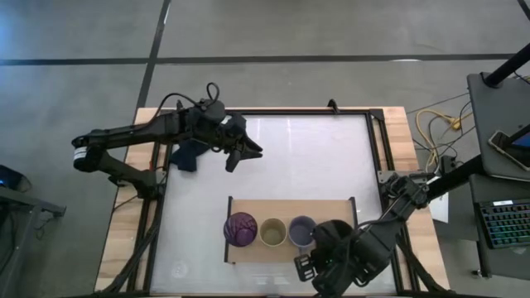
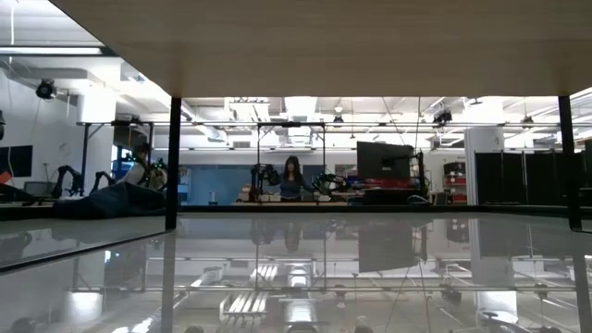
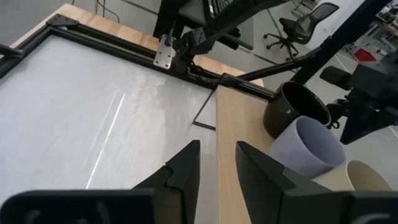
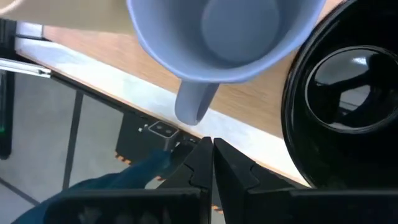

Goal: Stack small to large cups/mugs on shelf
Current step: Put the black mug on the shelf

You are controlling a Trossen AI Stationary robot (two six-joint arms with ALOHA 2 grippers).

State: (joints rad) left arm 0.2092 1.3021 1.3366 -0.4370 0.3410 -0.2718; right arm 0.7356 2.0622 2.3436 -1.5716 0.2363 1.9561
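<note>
Black mug (image 4: 348, 93) (rim cut off) beside lavender mug (image 4: 224, 37).

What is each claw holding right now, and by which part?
Nothing. The left claw is open and empty above the tabletop; the right claw is shut on nothing beside the black mug on the shelf.
</note>
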